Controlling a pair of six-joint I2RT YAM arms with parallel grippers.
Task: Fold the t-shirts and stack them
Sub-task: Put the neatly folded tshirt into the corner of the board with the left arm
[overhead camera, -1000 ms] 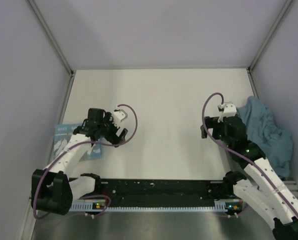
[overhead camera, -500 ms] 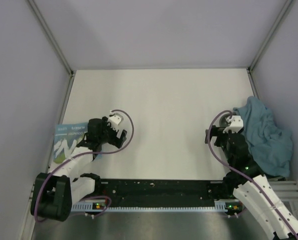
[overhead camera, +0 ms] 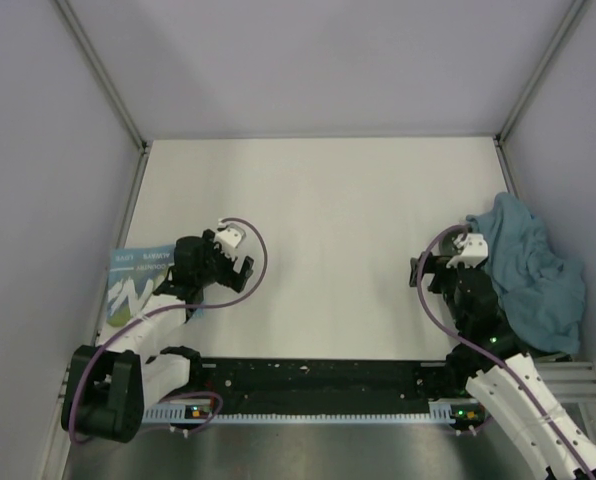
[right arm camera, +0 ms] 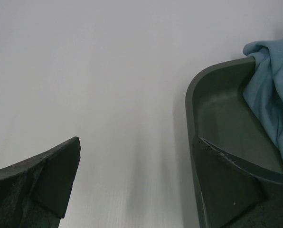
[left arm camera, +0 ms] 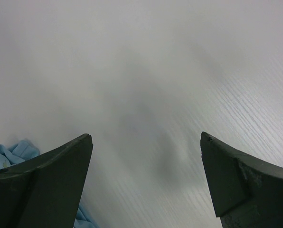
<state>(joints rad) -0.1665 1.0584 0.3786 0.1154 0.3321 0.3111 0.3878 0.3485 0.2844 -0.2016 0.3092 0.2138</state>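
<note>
A folded light blue t-shirt [overhead camera: 138, 280] with white lettering lies at the table's left edge. A corner of it shows in the left wrist view [left arm camera: 13, 154]. My left gripper [overhead camera: 240, 268] is open and empty just right of it, low over the bare table [left arm camera: 145, 137]. A crumpled heap of light blue t-shirts [overhead camera: 533, 275] lies at the right edge. My right gripper [overhead camera: 430, 270] is open and empty just left of the heap [right arm camera: 136, 140]. The heap's cloth [right arm camera: 272, 85] shows beside the right finger.
A dark green rounded container rim [right arm camera: 217, 118] sits under the heap's edge, close to my right finger. The white table [overhead camera: 318, 200] stretches between the arms. Grey walls close in on the left, back and right. A black rail [overhead camera: 308, 378] runs along the near edge.
Both arms have drawn back toward their bases and lowered over the past second. The left gripper stays beside the folded shirt, the right beside the heap. Both stayed open.
</note>
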